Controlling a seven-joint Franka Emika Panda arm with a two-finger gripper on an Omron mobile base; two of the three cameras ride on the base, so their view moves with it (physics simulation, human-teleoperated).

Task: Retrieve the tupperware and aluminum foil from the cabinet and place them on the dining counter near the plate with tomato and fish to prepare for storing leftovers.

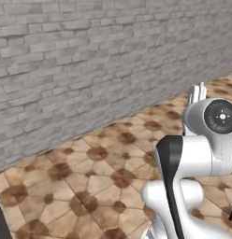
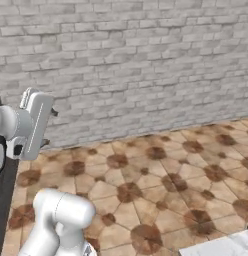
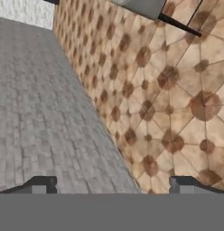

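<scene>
Arm folded high, hand [image 3: 111, 185] spread wide and empty, facing brick wall [image 3: 37, 113]

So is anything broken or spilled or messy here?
Nothing stands out. The grey brick wall and the patterned tile floor look whole, with no spill on them. The gripper is open with nothing between its fingertips.

Counted: one grey brick wall [image 1: 80, 70], one brown-patterned tiled floor [image 1: 90, 182], one white marble worktop corner [image 2: 226, 246] at five o'clock, two dark gripper fingertips [image 3: 41, 184].
</scene>
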